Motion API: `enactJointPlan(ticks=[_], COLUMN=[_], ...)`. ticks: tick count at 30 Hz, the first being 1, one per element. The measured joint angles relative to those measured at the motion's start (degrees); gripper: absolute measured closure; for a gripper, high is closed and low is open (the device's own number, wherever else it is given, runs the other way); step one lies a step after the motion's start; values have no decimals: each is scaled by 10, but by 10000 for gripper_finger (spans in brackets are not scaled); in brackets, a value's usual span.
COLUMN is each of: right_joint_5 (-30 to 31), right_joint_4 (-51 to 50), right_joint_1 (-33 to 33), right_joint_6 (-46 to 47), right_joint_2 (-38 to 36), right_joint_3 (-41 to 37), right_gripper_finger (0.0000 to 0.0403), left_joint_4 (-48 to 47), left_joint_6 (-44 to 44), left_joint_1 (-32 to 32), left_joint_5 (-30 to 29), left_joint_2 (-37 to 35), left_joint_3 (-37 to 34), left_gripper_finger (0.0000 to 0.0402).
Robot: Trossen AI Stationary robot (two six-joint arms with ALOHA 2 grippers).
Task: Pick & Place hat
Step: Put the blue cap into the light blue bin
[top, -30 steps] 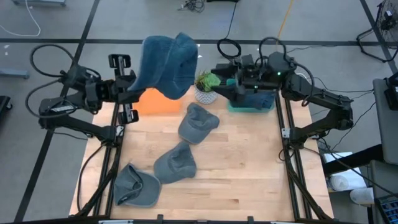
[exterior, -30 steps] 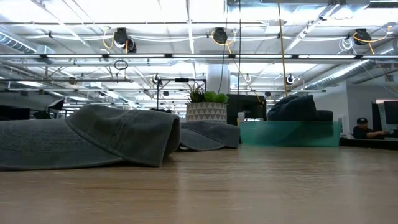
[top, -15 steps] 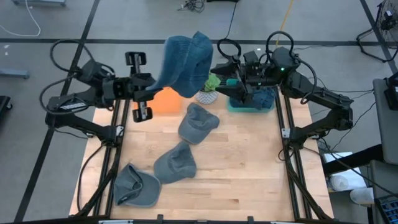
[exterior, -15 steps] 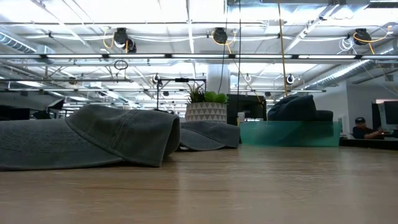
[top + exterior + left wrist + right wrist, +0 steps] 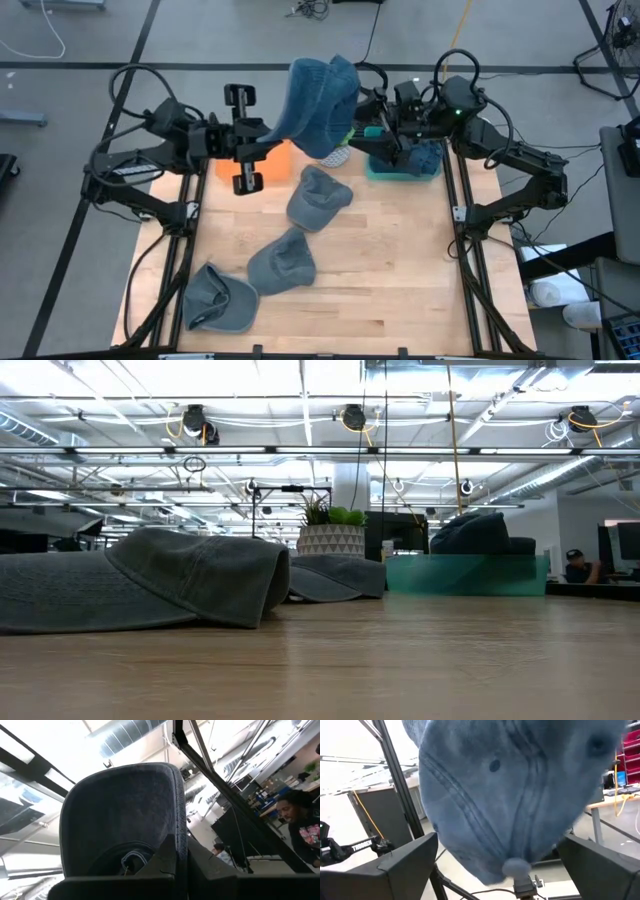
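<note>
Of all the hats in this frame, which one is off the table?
The blue denim hat, held aloft by the left gripper near the right gripper. The three grey hats lie on the wooden table.

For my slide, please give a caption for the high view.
Left gripper carries a blue hat toward the right gripper above the teal bin.

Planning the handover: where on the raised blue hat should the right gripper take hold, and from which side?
Take the blue hat at its free crown end, coming from the right gripper's own side. The left gripper holds the opposite edge, and the crown faces the right wrist camera.
</note>
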Motion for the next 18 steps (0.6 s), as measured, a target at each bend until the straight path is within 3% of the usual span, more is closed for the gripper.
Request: enactJointPlan(ticks=[7,18], right_joint_5=[-24,-28], right_joint_4=[1,19], right_joint_1=[7,14], right_joint_6=[8,10], right_joint_2=[0,0], right_joint_3=[0,0], right_gripper_finger=[33,227], left_joint_4=[0,-23], left_joint_6=[6,11], left_joint_1=[0,0], left_joint_5=[-27,-50], left_joint_2=[0,-1], left_joint_3=[0,0], left_gripper_finger=[394,394])
